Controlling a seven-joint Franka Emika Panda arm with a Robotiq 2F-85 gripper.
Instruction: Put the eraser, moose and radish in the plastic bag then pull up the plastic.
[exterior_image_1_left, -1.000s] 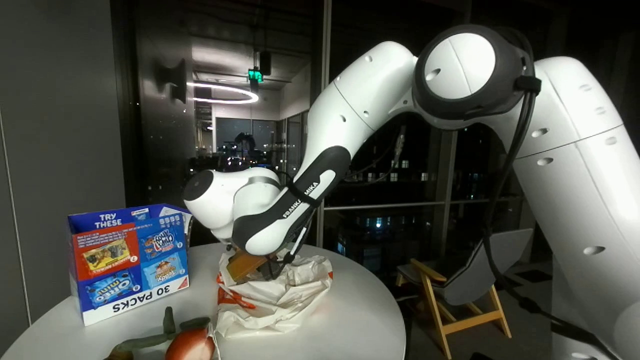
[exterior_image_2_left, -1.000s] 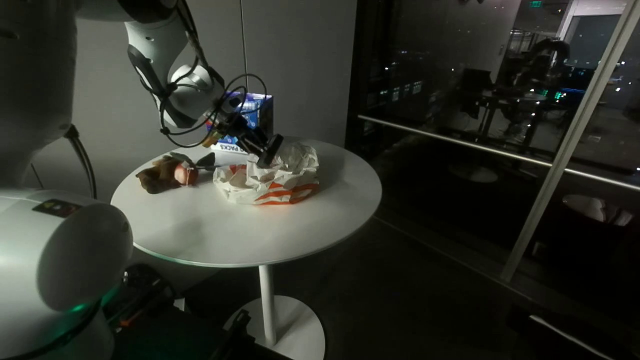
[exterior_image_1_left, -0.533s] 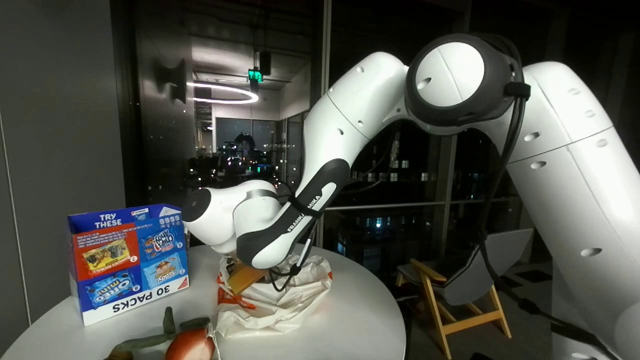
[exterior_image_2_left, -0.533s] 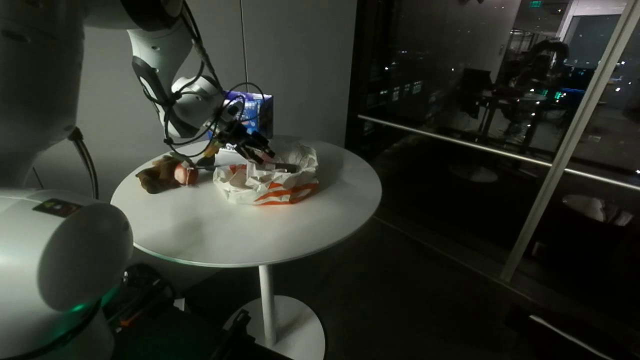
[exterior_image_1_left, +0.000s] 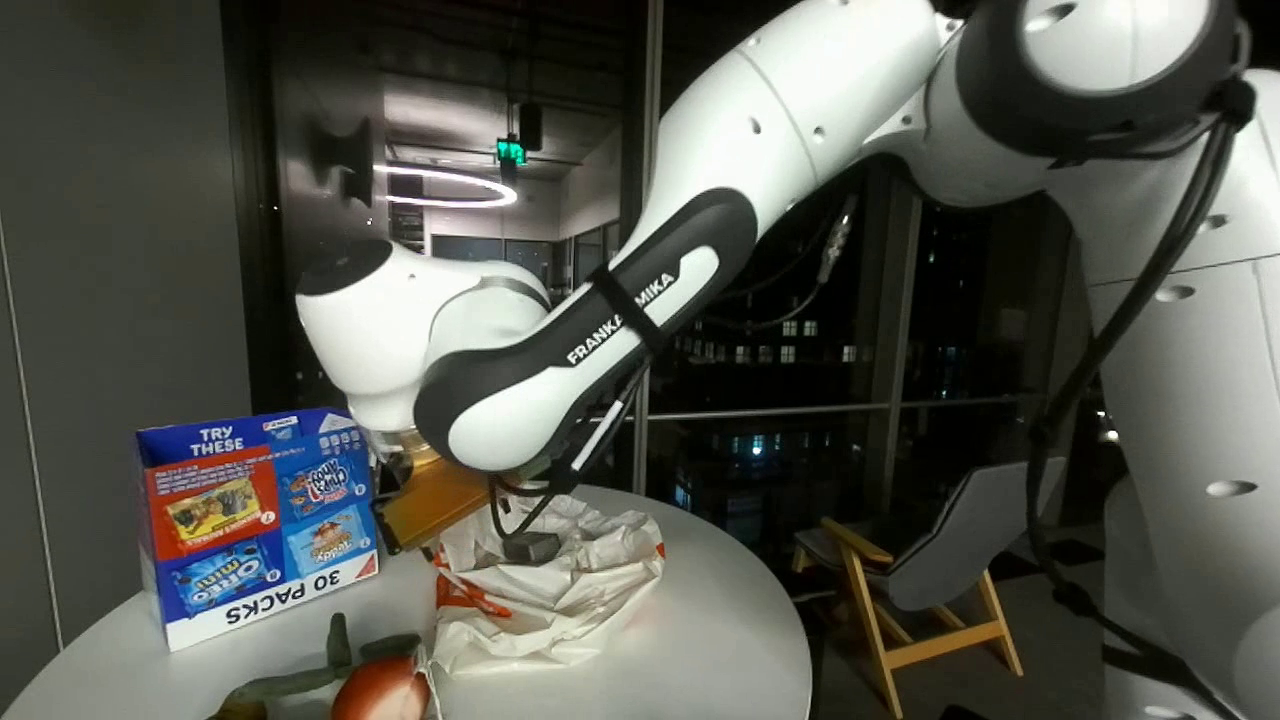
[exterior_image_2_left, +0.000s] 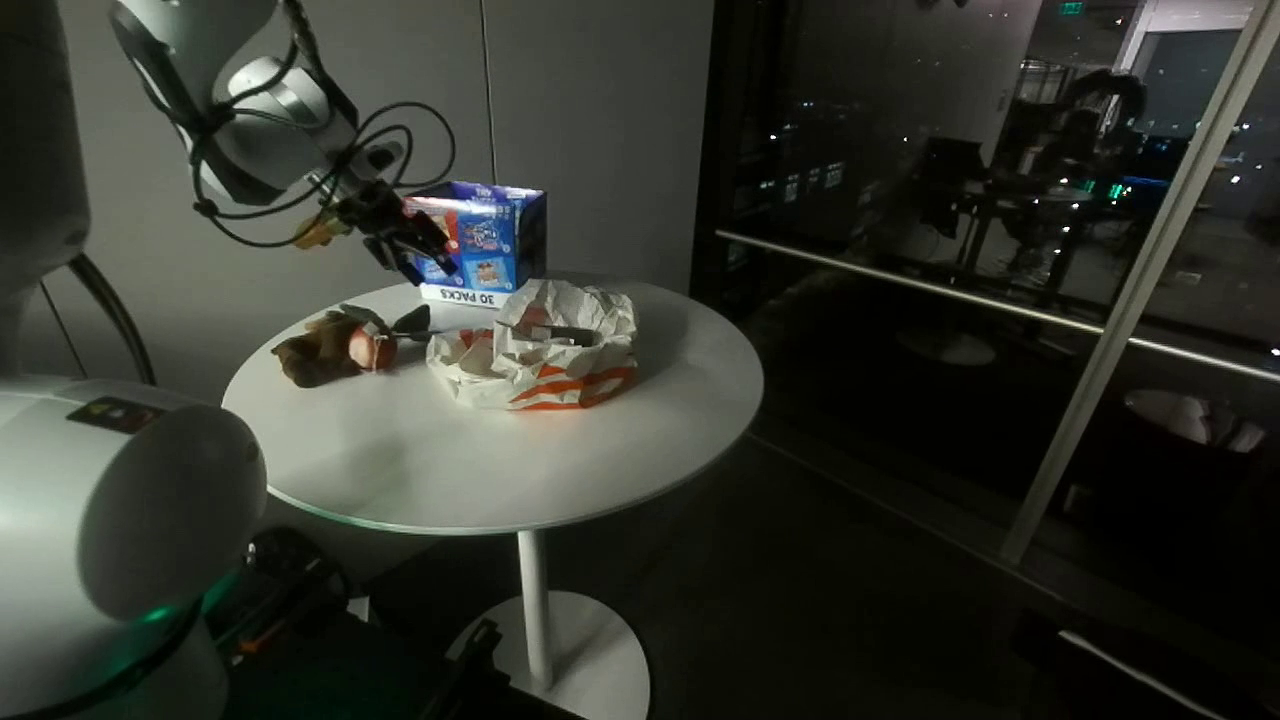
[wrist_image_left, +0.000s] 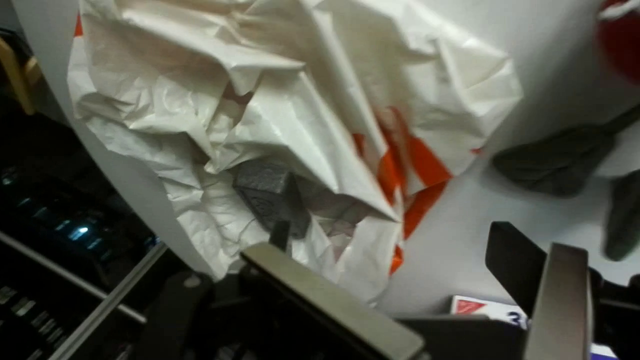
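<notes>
1. The eraser (wrist_image_left: 272, 200), a dark grey block, sits in the mouth of the crumpled white plastic bag (wrist_image_left: 310, 115) with orange print. In the wrist view a finger of the gripper (exterior_image_2_left: 432, 271) overlaps its lower end, and the marking on its face is too blurred to read.
2. Folds hide the inside of the plastic bag, so how deep the eraser lies cannot be told.
3. The gripper's fingers are spread wide and hold nothing. In the wrist view its pads (wrist_image_left: 335, 300) stand well apart; in an exterior view the robot arm (exterior_image_1_left: 600, 330) and an amber-coloured bracket (exterior_image_1_left: 440, 505) hide them.
4. The radish (exterior_image_2_left: 371, 348) lies on the round white table (exterior_image_2_left: 450, 470), near the plastic bag. It is cut off at the right edge of the wrist view.
5. The moose (exterior_image_2_left: 320, 352), a brown plush, lies just beside the radish; whether they touch cannot be told. In an exterior view little but its antlers (exterior_image_1_left: 339, 640) shows.
6. In the wrist view the eraser's long axis runs from upper left to lower right, one blunt end facing upper left. In an exterior view it shows as a thin dark strip, nearly level.
7. The antlers lie on the side toward the plastic bag; in the wrist view one rounded tip points at it. The radish is round, and its axis is unclear.
8. The snack box (exterior_image_1_left: 265, 540) stands with "30 PACKS" upside down; only a corner enters the wrist view.
</notes>
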